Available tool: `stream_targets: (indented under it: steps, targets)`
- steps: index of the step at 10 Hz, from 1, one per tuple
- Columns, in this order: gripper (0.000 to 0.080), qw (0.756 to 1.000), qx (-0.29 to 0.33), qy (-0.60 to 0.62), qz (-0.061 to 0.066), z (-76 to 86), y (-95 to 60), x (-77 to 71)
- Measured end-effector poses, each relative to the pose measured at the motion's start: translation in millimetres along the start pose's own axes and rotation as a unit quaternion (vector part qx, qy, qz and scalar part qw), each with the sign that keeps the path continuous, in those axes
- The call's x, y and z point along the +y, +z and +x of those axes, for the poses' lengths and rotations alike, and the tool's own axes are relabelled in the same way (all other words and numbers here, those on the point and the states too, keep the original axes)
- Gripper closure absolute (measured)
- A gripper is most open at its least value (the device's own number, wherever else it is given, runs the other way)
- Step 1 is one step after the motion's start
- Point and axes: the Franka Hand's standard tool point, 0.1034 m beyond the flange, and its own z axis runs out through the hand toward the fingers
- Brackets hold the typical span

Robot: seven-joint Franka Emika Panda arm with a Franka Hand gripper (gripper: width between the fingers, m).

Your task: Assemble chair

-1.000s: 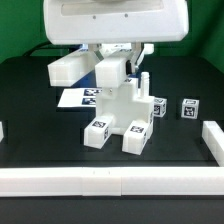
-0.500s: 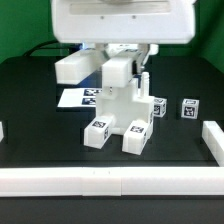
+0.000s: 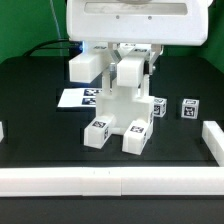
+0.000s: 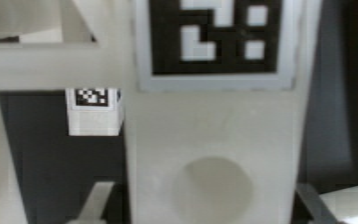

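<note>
The partly built chair (image 3: pixel 120 118), glossy white blocky plastic with small black-and-white tags, stands upright at the middle of the black tabletop (image 3: pixel 40 135). The end effector (image 3: pixel 127 92) hangs directly over the chair's tall top part. In the wrist view its fingers (image 4: pixel 98 200) flank a broad white slab, a separate part held above the chair. They press on it.

A loose block (image 3: pixel 189 108), white and tagged, sits apart toward the exterior view's right. The flat white marker board (image 3: pixel 78 98) lies behind the chair, and long white border rails (image 3: pixel 100 180) edge the tabletop. A green wall (image 3: pixel 20 25) stands behind.

Only the wrist view shows the slab's large tag (image 4: pixel 211 38) and a round dimple (image 4: pixel 217 185) between the fingers.
</note>
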Motion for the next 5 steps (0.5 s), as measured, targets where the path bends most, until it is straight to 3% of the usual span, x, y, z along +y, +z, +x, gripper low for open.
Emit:
stream_targets:
  steps: [5]
  targets:
    - [0.0511,0.997,-0.002,0.076,0.000,-12.5,-1.2,-9.5]
